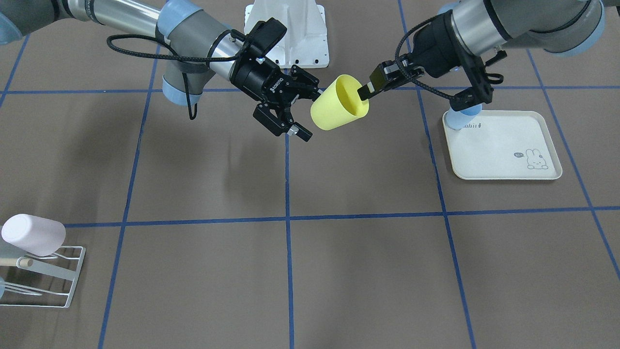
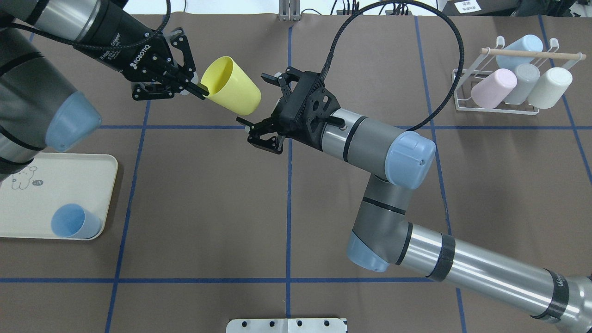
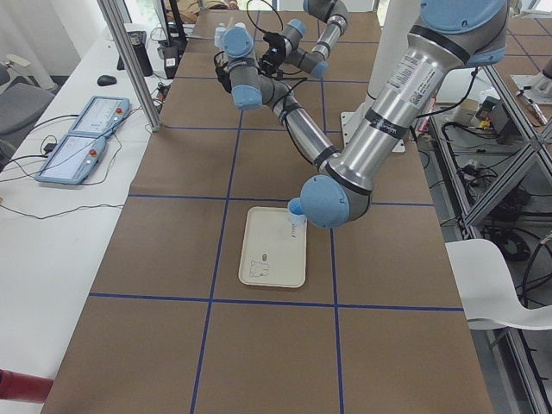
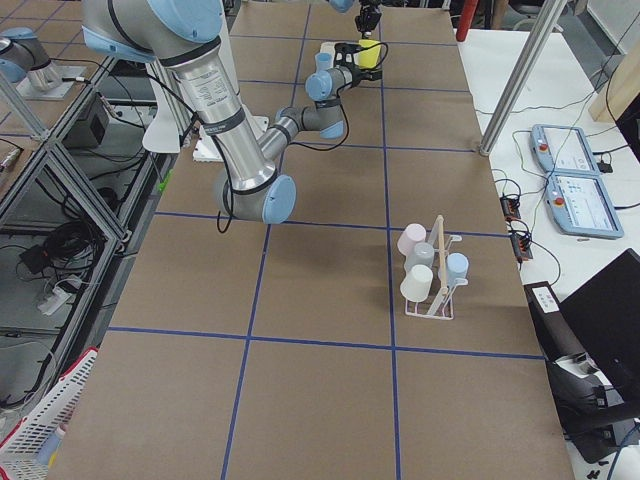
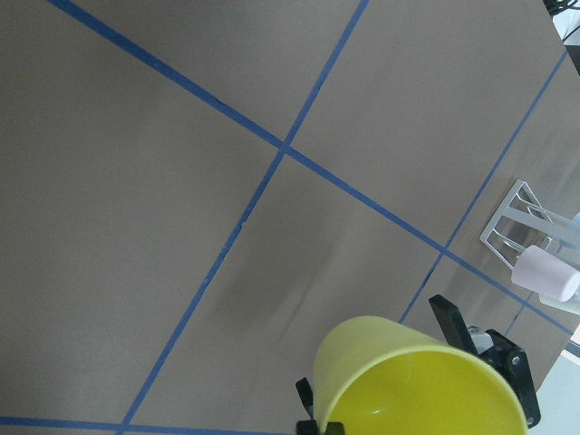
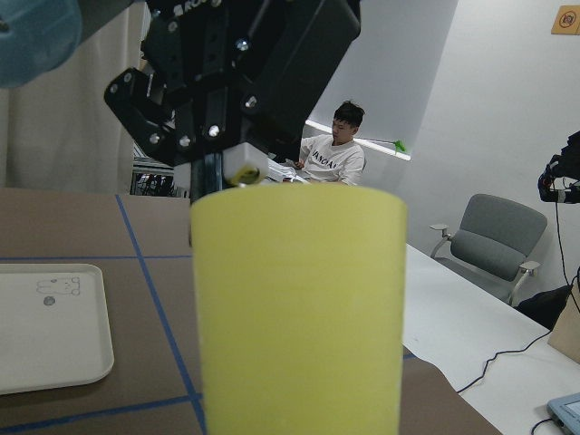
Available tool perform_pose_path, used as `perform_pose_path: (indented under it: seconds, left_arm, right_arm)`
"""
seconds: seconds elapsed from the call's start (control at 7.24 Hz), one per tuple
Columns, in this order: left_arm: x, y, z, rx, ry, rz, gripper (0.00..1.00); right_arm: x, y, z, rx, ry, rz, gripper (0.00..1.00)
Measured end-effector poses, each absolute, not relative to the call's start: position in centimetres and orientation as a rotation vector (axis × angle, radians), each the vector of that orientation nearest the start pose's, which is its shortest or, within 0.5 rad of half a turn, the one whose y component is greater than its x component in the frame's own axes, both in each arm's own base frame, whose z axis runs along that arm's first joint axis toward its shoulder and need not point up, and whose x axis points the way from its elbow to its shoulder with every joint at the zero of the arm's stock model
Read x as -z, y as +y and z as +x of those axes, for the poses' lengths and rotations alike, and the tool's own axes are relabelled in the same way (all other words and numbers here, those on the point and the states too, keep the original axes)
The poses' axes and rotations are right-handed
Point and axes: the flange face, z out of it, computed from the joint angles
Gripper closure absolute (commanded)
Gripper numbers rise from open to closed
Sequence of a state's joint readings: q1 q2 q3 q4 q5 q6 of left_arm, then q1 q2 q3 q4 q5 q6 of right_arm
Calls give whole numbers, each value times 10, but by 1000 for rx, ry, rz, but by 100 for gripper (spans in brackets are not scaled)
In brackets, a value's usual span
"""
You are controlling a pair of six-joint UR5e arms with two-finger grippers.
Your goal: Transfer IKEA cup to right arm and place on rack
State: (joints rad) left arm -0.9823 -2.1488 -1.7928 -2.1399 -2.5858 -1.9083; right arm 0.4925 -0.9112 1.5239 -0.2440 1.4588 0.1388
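The yellow IKEA cup (image 2: 233, 88) is up in the air over the far middle of the surface (image 2: 194, 194), tipped over on its side with the mouth toward the left arm. The left tool (image 2: 200, 88) has it by the rim, one finger inside the mouth and one outside, clamped on. The right tool (image 1: 311, 112) is spread wide at the cup's base end and isn't gripping anything. From overhead its fingers look like they flank the bottom of the cup, but I can't tell if they actually touch it.

My read is that this is the handover, right at the point where the right tool needs to squeeze. The cup looks like light, stiff, smooth plastic with a slight taper. So it should be easy to carry but a bit slippery, and it could slide out if it's grabbed only at the very bottom. I'd go across the body, a bit in from the base, since the rim is taken. The wall probably flexes some near the mouth, so a modest squeeze should do.

The rack (image 2: 497, 111) sits well off at the far right of the surface, with four pastel cups on it under the wooden rod (image 2: 559, 55). Over on the left is a cream tray (image 2: 27, 212) with a blue cup (image 2: 74, 222) on it.
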Motion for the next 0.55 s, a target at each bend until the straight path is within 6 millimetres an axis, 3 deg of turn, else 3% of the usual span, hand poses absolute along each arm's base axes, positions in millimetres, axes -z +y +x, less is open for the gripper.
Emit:
perform_pose_path:
  seconds: [0.55]
  left_arm:
    - [-142,-507,291,363,1421,-409,100]
  right_arm:
    - [-136,-427,-493,512,-1053,1685,22]
